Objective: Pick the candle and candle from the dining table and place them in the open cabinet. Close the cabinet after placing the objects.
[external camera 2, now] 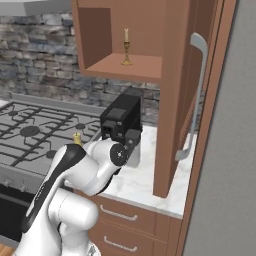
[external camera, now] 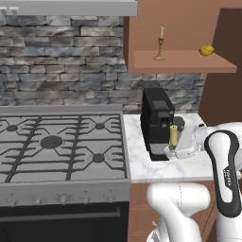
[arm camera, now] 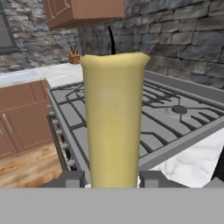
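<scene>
1. The gripper (arm camera: 112, 178) is clamped on the stubby yellow candle (arm camera: 113, 118), which stands upright between its fingertips.
2. Held candle and hand hover over the marble counter (external camera: 142, 163), beside the black coffee machine (external camera: 157, 120).
3. The candlestick candle (external camera: 160, 43) stands on the open cabinet (external camera: 184, 61) shelf.

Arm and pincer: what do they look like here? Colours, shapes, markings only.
The arm is glossy white with rounded, tubular links and a black strip along one link. A round dark joint cap shows in the right base view. Small white lettering runs down the black strip in the left base view. No loose cables visible. The pincer has two small dark grey, blocky tips.
</scene>
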Robot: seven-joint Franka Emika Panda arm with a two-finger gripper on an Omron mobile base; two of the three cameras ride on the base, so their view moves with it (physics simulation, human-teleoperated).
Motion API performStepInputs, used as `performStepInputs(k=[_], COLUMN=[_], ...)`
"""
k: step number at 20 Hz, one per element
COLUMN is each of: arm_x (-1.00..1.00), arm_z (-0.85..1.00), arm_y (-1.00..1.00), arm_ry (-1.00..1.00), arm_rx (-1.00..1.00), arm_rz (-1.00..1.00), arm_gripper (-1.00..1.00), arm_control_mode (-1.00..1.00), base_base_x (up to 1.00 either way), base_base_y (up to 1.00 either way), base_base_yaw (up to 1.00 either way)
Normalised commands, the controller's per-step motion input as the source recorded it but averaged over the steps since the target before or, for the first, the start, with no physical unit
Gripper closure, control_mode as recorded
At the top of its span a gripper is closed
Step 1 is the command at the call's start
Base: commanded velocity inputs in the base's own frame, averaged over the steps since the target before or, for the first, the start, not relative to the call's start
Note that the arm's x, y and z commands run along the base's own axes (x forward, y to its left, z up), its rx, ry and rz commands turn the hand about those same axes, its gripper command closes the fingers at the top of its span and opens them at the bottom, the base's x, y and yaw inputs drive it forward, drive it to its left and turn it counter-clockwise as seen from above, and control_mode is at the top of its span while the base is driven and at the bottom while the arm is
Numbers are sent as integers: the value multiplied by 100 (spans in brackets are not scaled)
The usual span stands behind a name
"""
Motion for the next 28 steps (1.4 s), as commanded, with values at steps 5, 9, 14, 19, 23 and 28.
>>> performStepInputs(k=[5, 9, 14, 19, 23, 28], arm_x=[0, 0, 0, 0, 0, 0], arm_z=[0, 0, 0, 0, 0, 0], arm_y=[0, 0, 0, 0, 0, 0], arm_ry=[0, 0, 0, 0, 0, 0], arm_rx=[0, 0, 0, 0, 0, 0], arm_rz=[0, 0, 0, 0, 0, 0], arm_gripper=[100, 100, 100, 100, 100, 100], arm_control_mode=[100, 100, 100, 100, 100, 100], base_base_x=[29, 8, 0, 0, 0, 0], base_base_y=[-13, -13, 0, 0, 0, 0], base_base_yaw=[0, 0, 0, 0, 0, 0])
